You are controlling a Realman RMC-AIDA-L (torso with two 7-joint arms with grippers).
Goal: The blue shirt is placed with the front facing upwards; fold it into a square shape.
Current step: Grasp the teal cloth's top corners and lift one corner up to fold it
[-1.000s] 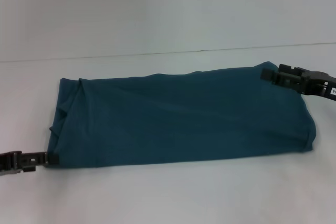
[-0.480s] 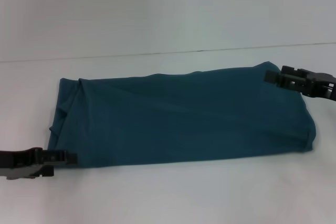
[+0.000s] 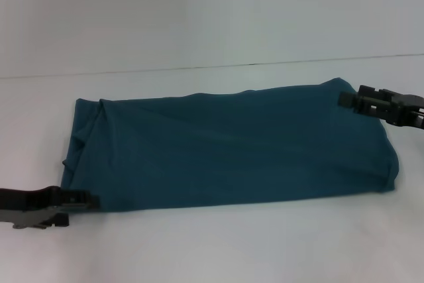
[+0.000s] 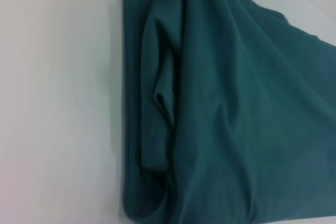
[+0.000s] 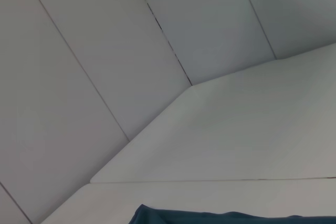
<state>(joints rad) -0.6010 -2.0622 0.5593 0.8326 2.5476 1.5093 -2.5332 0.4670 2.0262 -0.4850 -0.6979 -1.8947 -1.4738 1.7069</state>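
Blue shirt (image 3: 232, 147) hasn't shifted since a second ago: long folded band across mid-frame on the white table (image 3: 212, 243), no lettering showing. My left gripper (image 3: 89, 201) has slid in from the lower-left edge and now touches the shirt's lower-left corner; can't tell how far open or whether it has cloth. My right gripper (image 3: 344, 99) has eased slightly toward the right edge, beside the upper-right corner; grip unclear. Bare table around the shirt. Left wrist view: bunched folds at shirt edge (image 4: 163, 103).
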